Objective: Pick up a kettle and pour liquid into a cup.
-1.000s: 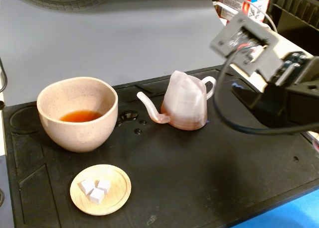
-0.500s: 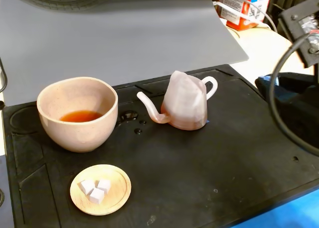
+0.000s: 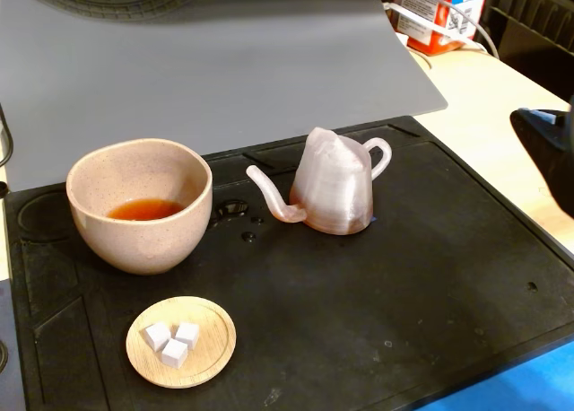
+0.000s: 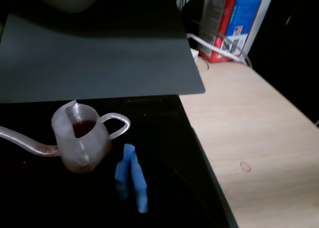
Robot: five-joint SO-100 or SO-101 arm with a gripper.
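Note:
The kettle stands upright on the black mat, spout pointing left toward the cup. Reddish-brown liquid lies in the bottom of the cup. In the wrist view more liquid shows through the open top of the kettle. My gripper hangs to the right of the kettle, clear of its handle. Its blue fingertips lie together with nothing between them. In the fixed view only a dark tip of the arm shows at the right edge.
A small wooden dish with white cubes sits at the mat's front left. Droplets wet the mat between cup and kettle. A grey board stands behind. A red and blue carton stands on the wooden table to the right.
The arm has drawn back to the right, from beside the kettle's handle to the edge of the fixed view. Kettle, cup and dish have not moved.

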